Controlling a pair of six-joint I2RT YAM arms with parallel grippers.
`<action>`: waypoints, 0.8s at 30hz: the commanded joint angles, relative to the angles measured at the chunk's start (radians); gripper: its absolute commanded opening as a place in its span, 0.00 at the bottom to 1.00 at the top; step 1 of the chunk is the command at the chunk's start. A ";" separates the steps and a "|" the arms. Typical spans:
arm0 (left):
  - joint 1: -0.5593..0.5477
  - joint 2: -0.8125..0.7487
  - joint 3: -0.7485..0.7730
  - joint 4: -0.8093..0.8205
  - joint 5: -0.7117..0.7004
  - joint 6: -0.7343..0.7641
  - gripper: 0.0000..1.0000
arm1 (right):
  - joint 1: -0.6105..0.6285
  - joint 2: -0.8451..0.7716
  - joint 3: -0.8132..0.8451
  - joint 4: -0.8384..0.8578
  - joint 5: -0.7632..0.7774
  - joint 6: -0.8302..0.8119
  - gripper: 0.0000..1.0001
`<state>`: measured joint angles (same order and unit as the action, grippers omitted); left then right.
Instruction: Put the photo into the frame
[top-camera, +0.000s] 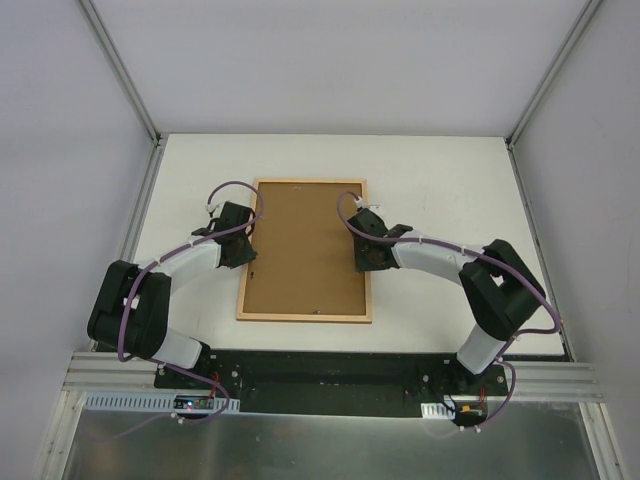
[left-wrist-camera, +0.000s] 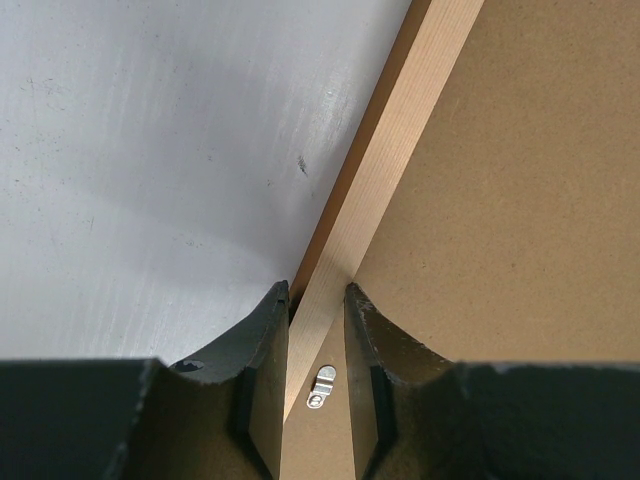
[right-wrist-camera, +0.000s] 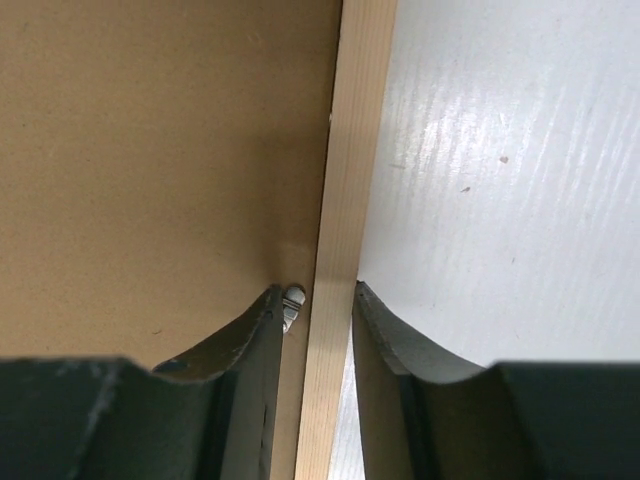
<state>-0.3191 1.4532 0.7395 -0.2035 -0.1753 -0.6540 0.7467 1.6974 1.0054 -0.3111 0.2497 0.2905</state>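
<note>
Both hands sit at the long sides of the frame (top-camera: 304, 250), which lies back-up on the white counter (top-camera: 430, 180), its brown fibreboard backing facing the overhead camera and its thin wooden border running all round. Left hand (top-camera: 238, 240) is at the frame's left edge; in its wrist view the two dark fingers (left-wrist-camera: 255, 350) straddle the pale wooden border (left-wrist-camera: 390, 170), one on the counter side and one over the backing, close against the wood on both sides, so it appears clamped on the border. A small metal retaining tab (left-wrist-camera: 321, 387) lies on the backing between those fingers. Right hand (top-camera: 368, 245) is at the frame's right edge; its fingers (right-wrist-camera: 250, 340) likewise stand either side of the border strip (right-wrist-camera: 345, 200), one over the backing and one over the counter, but slim gaps show beside the wood, and I cannot tell whether it grips. Another metal tab (right-wrist-camera: 292, 303) peeks out just beside the inner finger. The photo cannot be seen in any view.
</note>
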 joint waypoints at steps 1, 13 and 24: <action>-0.001 0.019 -0.019 0.006 0.060 -0.035 0.11 | 0.010 0.044 -0.008 -0.036 0.011 -0.011 0.28; -0.001 0.016 -0.025 0.010 0.076 -0.047 0.11 | 0.008 0.007 -0.007 -0.048 -0.006 -0.014 0.11; -0.001 0.001 -0.037 0.009 0.072 -0.035 0.08 | -0.145 -0.001 0.129 -0.042 -0.017 -0.069 0.72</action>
<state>-0.3195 1.4528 0.7322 -0.1829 -0.1410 -0.6567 0.6628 1.6878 1.0180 -0.3397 0.2417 0.2607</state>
